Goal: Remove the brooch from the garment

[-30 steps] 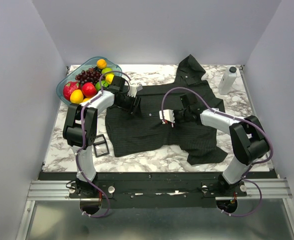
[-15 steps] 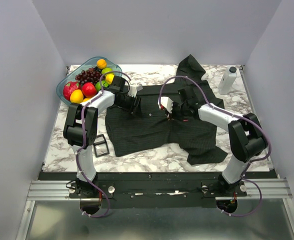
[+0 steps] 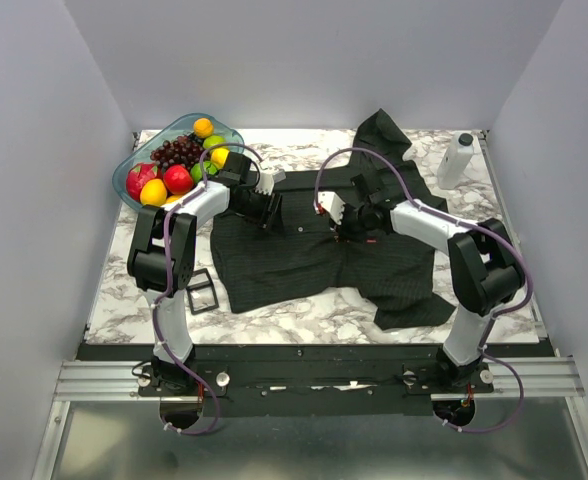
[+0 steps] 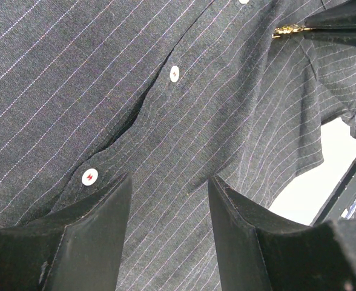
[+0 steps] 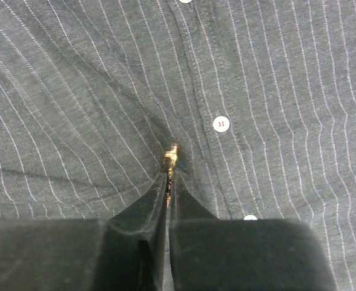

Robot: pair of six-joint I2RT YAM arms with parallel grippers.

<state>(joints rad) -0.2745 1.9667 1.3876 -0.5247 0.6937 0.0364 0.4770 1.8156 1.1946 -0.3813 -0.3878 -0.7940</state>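
At button placket, mid-chest: tiny gold metal brooch (image 5: pixel 173 155) pinned in black pinstriped collared shirt (image 5: pixel 275 73), beside small white button (image 5: pixel 221 123). Right gripper (image 5: pixel 168 182) jaws nearly together, pinching brooch's near end. Left gripper (image 4: pixel 169 206) jaws spread, holding nothing, close over cloth. Risks: grip only on tip, may slip off; pull may lift fabric with pin unless cloth held down; snagged threads.

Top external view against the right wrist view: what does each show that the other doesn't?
Only the top view shows the fruit bowl, white bottle and black buckle frame. Only the wrist view shows the tiny gold brooch, nipped between the right pincer tips. Both show the black pinstriped shirt.
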